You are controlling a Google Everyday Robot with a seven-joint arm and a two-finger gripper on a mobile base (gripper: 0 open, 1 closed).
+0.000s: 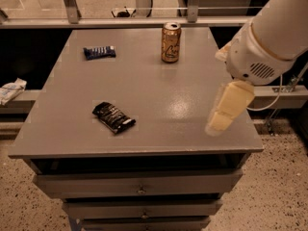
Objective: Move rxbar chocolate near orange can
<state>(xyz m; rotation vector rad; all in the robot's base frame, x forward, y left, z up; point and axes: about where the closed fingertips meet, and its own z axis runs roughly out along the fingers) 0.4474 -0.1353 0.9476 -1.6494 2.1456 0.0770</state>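
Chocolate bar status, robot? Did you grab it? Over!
Gripper over table's right front edge. Rxbar chocolate flat front left, not grabbed. Orange can far back. Blue wrapper back left, off the path.

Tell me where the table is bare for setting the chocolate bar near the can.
Bare table lies all around the orange can: toward the dark blue bar wrapper, and the wide middle down to the rxbar chocolate. Only the front corner where the gripper hangs is crowded.

rxbar chocolate (113, 117): I saw black, white lettering
orange can (170, 43): gold-orange — silver top
gripper (220, 121): cream, hung over grey table (159, 85), right edge
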